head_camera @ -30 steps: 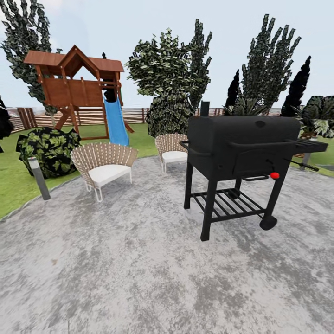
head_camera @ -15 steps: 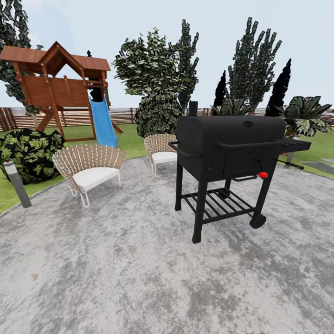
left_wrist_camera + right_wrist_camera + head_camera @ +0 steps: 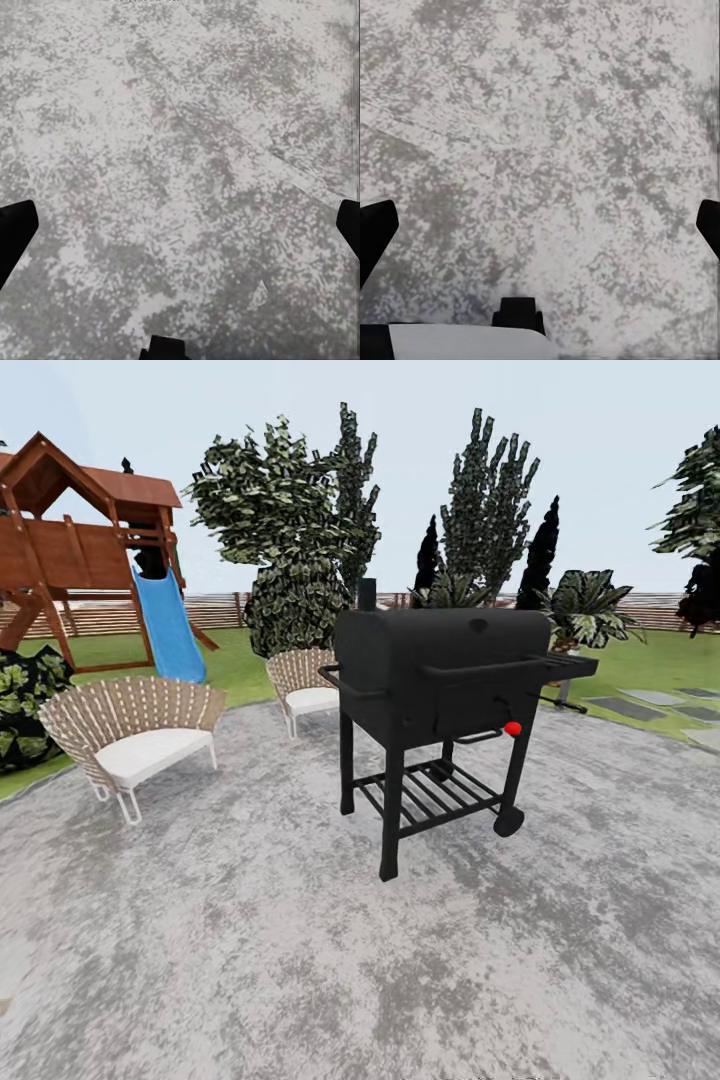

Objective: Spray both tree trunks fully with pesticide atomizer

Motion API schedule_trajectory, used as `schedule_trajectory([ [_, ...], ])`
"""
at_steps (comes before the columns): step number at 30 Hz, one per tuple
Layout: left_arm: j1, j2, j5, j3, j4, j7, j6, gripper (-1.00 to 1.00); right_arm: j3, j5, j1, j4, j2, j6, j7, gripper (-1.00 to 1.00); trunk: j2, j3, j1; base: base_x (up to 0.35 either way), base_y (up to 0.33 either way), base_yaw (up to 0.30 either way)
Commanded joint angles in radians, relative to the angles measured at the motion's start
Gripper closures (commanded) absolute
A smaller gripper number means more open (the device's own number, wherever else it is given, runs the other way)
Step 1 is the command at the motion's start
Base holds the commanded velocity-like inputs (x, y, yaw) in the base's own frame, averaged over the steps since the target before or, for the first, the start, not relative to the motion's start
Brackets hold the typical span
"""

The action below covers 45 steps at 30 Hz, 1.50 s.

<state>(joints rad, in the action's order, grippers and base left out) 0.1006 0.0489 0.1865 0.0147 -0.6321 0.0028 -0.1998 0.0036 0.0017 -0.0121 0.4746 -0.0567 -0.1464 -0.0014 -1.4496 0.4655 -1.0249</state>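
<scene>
Bright, even daylight; no cast shadows; soft, blotchy render.

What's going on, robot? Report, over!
Both claws open and empty, left claw and right claw over grey paving. No spray bottle spotted. Black grill straight ahead on the patio.

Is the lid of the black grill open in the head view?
No, the black grill on the paved patio has its rounded lid down, closed over the body.

black fingertips [image 3: 15,232] on each end effector; a pale grey panel [image 3: 465,341] on the right wrist.
</scene>
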Motion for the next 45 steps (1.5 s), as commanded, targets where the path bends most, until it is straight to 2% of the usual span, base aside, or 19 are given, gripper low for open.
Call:
schedule_trajectory([
  [1, 0.001, 0.000, 0.007, -0.001, -0.001, 0.000, -0.001, -1.00, 0.000, 0.000, 0.000, 0.001, 0.000, -0.001, 0.000, -1.00, 0.000, 0.001, 0.000, 0.001, 0.000, -0.295],
  [13, 0.001, 0.000, 0.007, -0.001, -0.001, 0.000, -0.001, -1.00, 0.000, 0.000, 0.000, 0.001, 0.000, -0.001, 0.000, -1.00, 0.000, 0.001, 0.000, 0.000, 0.030, -0.296],
  [21, 0.001, 0.000, 0.007, -0.001, -0.001, 0.000, -0.001, -1.00, 0.001, 0.000, 0.000, 0.000, 0.000, -0.002, 0.000, -1.00, 0.000, 0.001, 0.000, 0.000, 0.253, -0.257],
  [33, 0.001, 0.000, 0.007, -0.001, -0.001, 0.000, -0.001, -1.00, 0.001, 0.000, 0.000, 0.000, 0.000, -0.002, 0.000, -1.00, 0.000, 0.001, 0.000, 0.000, 0.322, -0.070],
  [45, 0.001, 0.000, 0.007, -0.001, -0.001, 0.000, -0.001, -1.00, 0.001, 0.001, 0.000, -0.001, 0.000, -0.001, 0.000, -1.00, 0.000, 0.001, 0.000, 0.000, 0.059, -0.272],
])
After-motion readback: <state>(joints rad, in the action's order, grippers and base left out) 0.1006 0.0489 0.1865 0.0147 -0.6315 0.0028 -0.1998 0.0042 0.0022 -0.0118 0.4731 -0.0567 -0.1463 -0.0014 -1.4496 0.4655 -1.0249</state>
